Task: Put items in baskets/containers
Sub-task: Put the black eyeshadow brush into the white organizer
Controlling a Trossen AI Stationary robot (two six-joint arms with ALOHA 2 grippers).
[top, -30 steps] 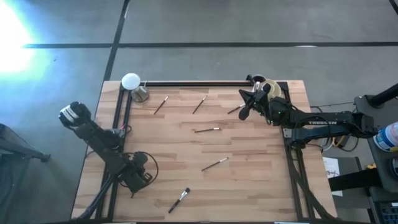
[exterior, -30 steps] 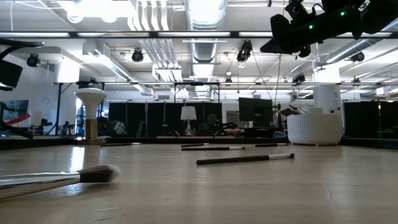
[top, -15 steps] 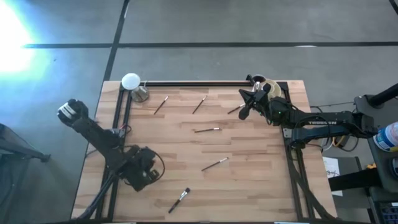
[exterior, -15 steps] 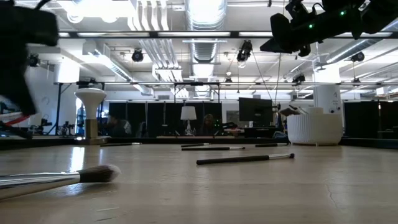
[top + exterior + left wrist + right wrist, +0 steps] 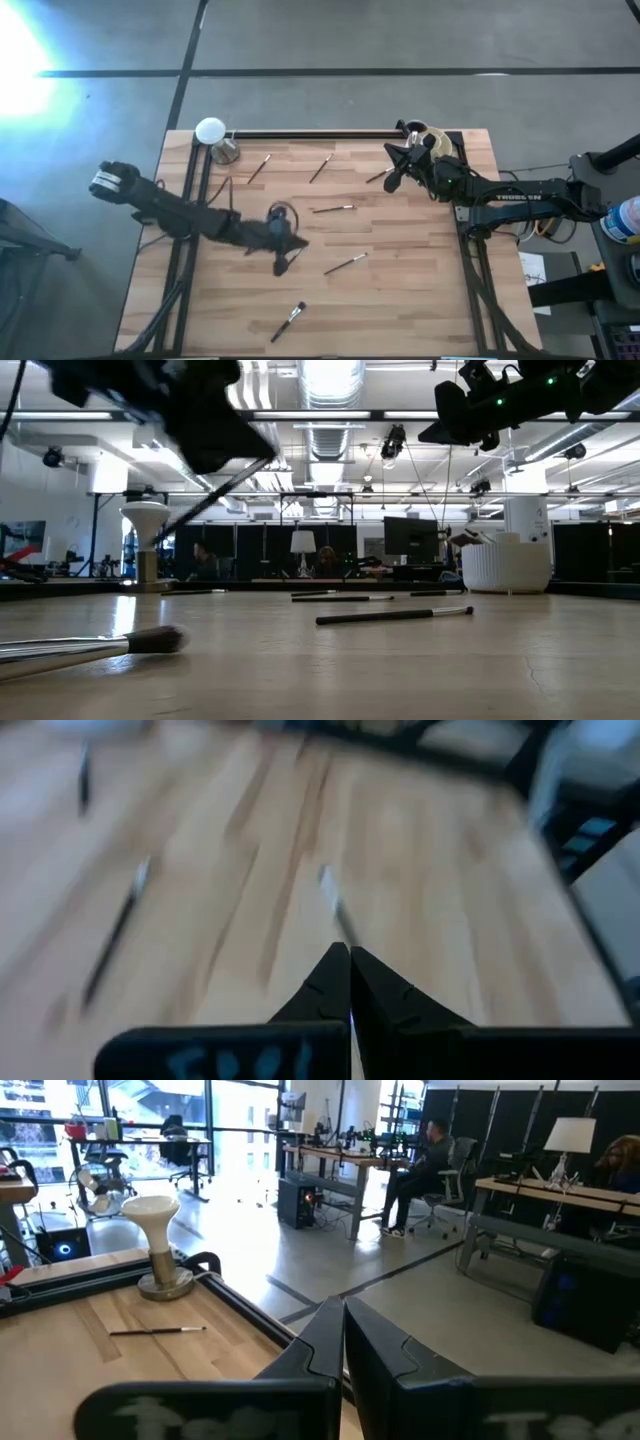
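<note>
Reaching over mid-surface [image 5: 420,300]: left end effector [image 5: 282,262], fingers pressed together, thin brush held. Right end effector [image 5: 392,184] parked at 2 o'clock beside cream cup [image 5: 437,140], likewise closed but empty. Brushes loose: fluffy-headed brush [image 5: 289,321] at 6 o'clock; thin brush [image 5: 345,264] just right of left end effector; another [image 5: 333,209] at centre; three toward 12 o'clock [image 5: 259,169], [image 5: 320,170], [image 5: 379,176]. Risk, judged: held thin brush could turn in closed fingers; long carry to cup invites slipping.
</note>
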